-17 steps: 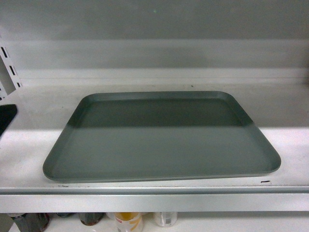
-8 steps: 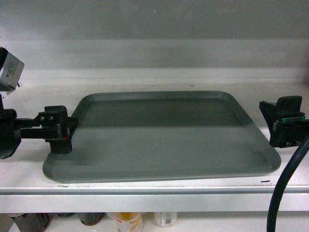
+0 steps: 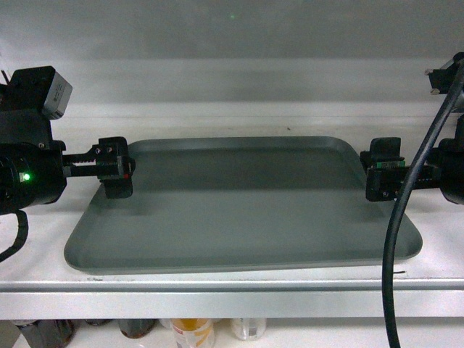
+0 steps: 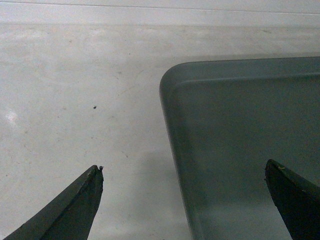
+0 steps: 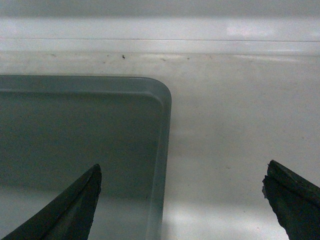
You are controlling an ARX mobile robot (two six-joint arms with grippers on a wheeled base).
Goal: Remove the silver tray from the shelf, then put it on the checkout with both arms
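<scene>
The silver tray (image 3: 239, 210) lies flat on the white shelf (image 3: 65, 148), its front edge near the shelf's lip. My left gripper (image 3: 117, 170) is open over the tray's left rim near the back left corner. In the left wrist view the left gripper (image 4: 184, 170) straddles the rim of the tray (image 4: 250, 125), one finger above the shelf (image 4: 75, 90), the other above the tray floor. My right gripper (image 3: 382, 169) is open too. In its wrist view the right gripper (image 5: 183, 167) straddles the right rim of the tray (image 5: 75, 125). The checkout is out of view.
A white back panel (image 3: 232, 43) closes the shelf behind the tray. The flat front lip (image 3: 232, 301) runs below it, with bottles (image 3: 192, 332) on the level underneath. A thick black cable (image 3: 402, 225) hangs from the right arm in front of the tray's right corner.
A second ago both grippers were already at the tray. Both arms have moved inward and back along the tray's side rims.
</scene>
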